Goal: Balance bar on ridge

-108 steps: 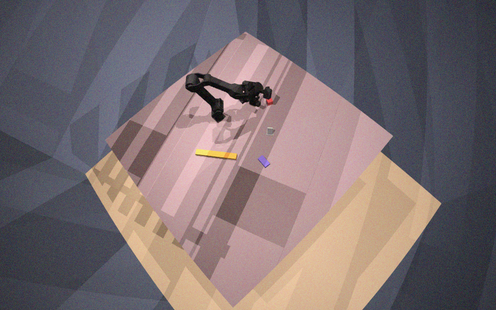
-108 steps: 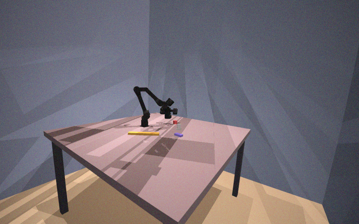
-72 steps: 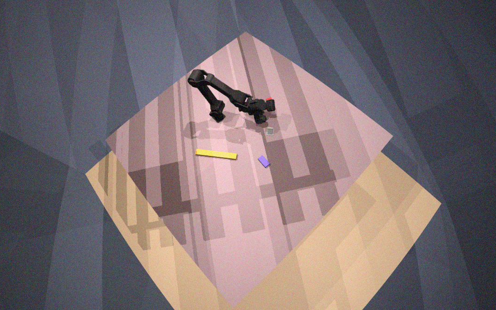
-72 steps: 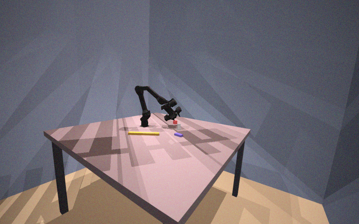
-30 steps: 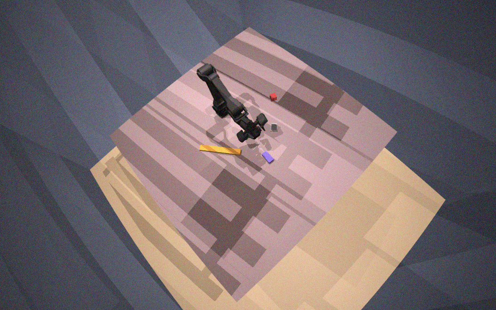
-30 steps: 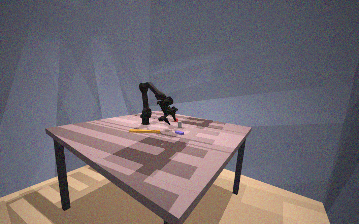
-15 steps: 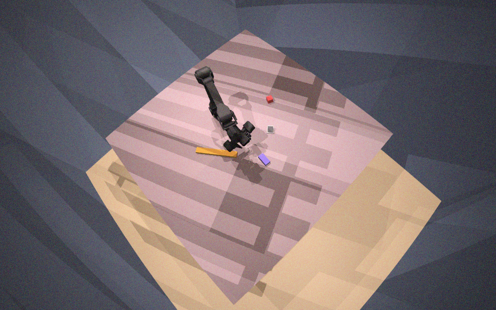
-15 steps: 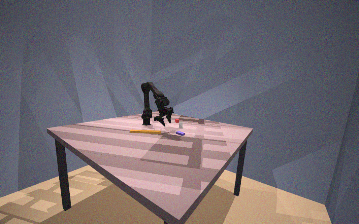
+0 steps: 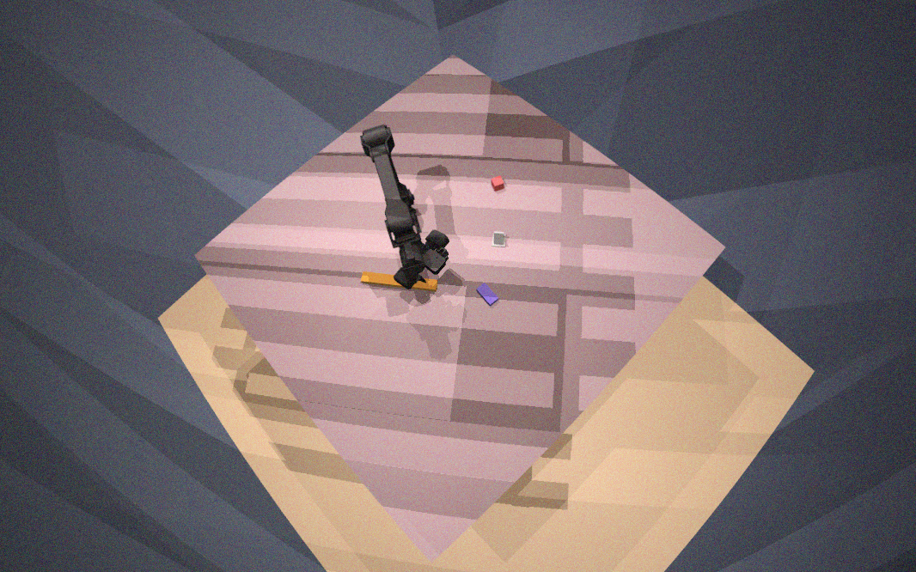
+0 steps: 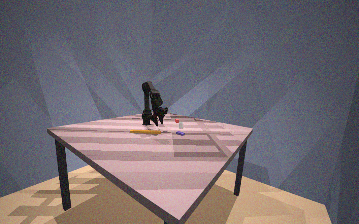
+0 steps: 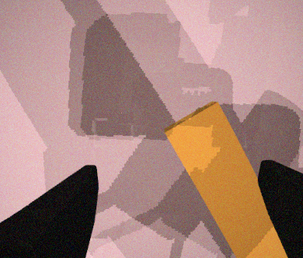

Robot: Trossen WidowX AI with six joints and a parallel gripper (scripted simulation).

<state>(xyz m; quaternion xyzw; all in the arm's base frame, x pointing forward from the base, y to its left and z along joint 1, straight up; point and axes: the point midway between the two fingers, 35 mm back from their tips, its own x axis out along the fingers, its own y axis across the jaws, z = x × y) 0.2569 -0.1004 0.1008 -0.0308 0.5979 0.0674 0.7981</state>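
The long, straight orange bar looks stiff; I would grip its middle. The black gripper's fingers stand apart.
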